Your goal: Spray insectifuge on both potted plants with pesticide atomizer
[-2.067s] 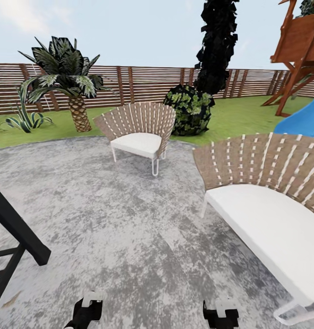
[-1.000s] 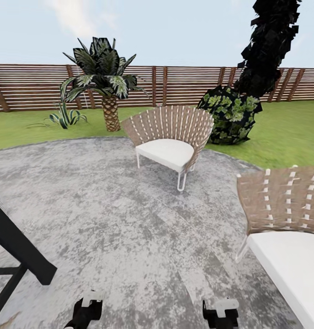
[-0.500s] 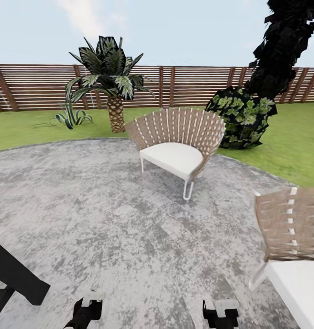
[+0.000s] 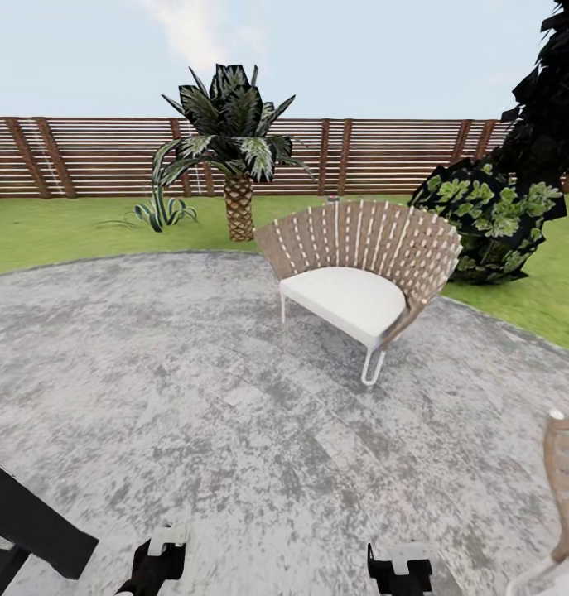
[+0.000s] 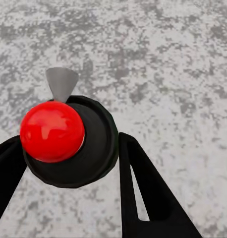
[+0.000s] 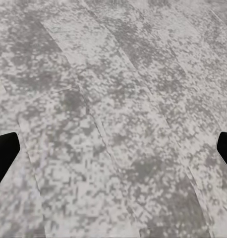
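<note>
The pesticide atomizer is in my left gripper. I stand on the garden's round grey stone patio, with lawn and a brown slatted fence behind it. A low plant with arching striped leaves grows on the grass; I cannot tell whether it is one of the potted plants. My left gripper and right gripper hang low at the picture's lower edge. In the left wrist view the left gripper is closed around the atomizer, with a black round part topped by a red dome between its fingers. The right gripper is open over bare paving.
A woven fan-back chair with a white cushion stands on the patio ahead. Behind it are a palm with a scaly trunk and a dark bush. A second woven seat is at the right edge, a black frame at the lower left.
The whole view has swung left: chair, palm and bush slid rightward in the picture, and the near white seat has almost left at the right. Both grippers keep their pose.
</note>
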Tool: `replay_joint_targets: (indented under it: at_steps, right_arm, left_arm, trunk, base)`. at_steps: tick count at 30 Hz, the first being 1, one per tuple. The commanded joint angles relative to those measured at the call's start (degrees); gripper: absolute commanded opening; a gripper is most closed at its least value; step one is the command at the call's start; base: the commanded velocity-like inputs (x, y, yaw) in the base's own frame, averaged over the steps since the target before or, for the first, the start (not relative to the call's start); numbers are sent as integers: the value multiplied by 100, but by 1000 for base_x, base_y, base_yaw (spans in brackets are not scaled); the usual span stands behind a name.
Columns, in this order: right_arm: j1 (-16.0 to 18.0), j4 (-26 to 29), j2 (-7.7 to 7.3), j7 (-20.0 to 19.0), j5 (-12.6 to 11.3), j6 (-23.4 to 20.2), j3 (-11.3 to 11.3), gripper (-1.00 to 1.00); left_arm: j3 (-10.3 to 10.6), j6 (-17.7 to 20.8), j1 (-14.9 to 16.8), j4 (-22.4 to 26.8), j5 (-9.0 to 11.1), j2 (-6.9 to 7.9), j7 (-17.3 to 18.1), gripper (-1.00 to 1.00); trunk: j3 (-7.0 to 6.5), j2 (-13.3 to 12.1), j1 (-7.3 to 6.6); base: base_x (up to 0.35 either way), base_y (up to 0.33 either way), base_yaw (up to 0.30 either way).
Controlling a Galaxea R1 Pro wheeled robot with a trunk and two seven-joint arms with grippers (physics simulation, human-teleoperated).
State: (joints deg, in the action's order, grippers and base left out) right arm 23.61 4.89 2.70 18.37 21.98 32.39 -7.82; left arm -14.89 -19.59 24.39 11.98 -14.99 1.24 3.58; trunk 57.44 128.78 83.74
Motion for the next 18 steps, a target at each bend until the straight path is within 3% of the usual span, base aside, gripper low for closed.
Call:
replay_joint_targets:
  at_steps: [1,18]
  right_arm:
    - [3,-5,2,23,61,13,-44,100]
    - [3,-5,4,21,61,13,-44,100]
  left_arm:
    - [-49,-18,4,-7,-30,-1,37,-100]
    - [-40,-18,4,-3,-30,-8,37,-100]
  trunk:
    - [5,2,3]
    - [5,2,3]
  base:
    - [340,0,10]
    - [340,0,24]
